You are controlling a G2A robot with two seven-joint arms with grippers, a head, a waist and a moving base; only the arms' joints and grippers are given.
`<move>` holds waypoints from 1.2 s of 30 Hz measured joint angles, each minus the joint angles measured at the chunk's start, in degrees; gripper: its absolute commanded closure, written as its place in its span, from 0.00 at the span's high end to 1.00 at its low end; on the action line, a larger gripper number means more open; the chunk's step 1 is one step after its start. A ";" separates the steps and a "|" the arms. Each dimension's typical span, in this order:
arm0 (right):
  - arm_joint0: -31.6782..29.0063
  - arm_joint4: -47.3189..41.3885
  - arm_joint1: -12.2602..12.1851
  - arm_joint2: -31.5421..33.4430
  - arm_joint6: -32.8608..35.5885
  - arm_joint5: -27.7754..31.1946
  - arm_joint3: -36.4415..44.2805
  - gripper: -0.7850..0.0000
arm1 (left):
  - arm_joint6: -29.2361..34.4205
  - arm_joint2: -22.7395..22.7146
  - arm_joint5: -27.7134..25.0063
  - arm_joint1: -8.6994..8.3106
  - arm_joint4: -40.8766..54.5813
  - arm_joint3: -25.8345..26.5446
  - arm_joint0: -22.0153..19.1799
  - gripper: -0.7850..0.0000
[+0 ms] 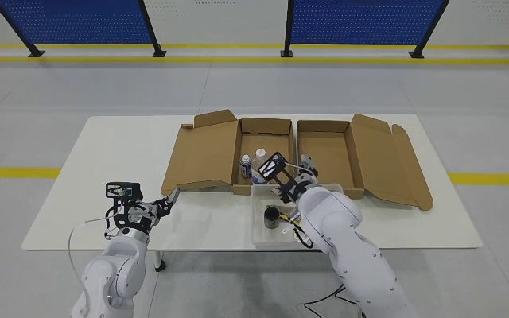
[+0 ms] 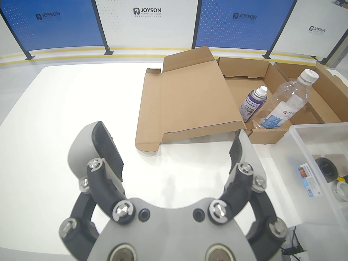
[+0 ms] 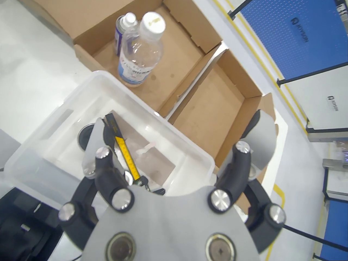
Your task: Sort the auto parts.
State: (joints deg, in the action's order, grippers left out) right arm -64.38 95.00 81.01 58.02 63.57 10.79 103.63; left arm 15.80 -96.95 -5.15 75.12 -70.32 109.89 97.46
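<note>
White table (image 1: 103, 175) in a hall fenced with blue and white panels. The left gripper (image 2: 171, 148) has its fingers spread wide with nothing between them, and it hovers over bare tabletop near an opened box flap. The right gripper (image 3: 176, 137) is also spread and empty, poised above the far rim of a clear plastic bin (image 3: 163, 126).

Beyond the bin sit two open cardboard boxes. The first box (image 2: 244, 67) holds a spray can (image 2: 254, 104) and a clear bottle (image 2: 285, 104), standing close together. The second box (image 3: 212, 109) looks bare. Left in the bin are a caliper with a yellow scale (image 3: 126, 150), a black round part (image 2: 326, 168) and a labelled packet (image 2: 308, 176).

Sorting seems partly done — two items boxed, at least three to go. One right finger covers part of the bin, and the left wrist view cuts the bin off at its edge — the exact count of remaining parts cannot be told.
</note>
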 measured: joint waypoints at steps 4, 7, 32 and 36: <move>-0.28 -2.28 0.26 -0.64 1.92 0.70 -3.15 1.00 | 0.00 0.00 0.00 0.00 0.00 0.00 0.00 1.00; -0.52 -3.23 0.36 -0.82 2.13 0.83 -5.24 1.00 | 0.00 0.00 0.00 0.00 0.00 0.00 0.00 1.00; 3.76 -5.88 1.71 -4.09 -0.80 2.25 -16.72 0.76 | 0.00 0.00 0.00 0.00 0.00 0.00 0.00 1.00; 4.27 -5.83 1.96 -5.05 -0.31 2.92 -18.14 0.58 | 0.00 0.00 0.00 0.00 0.00 0.00 0.00 1.00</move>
State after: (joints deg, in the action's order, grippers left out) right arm -60.11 89.17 82.97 52.97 63.27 13.71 85.49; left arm 15.80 -96.95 -5.15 75.12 -70.32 109.89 97.46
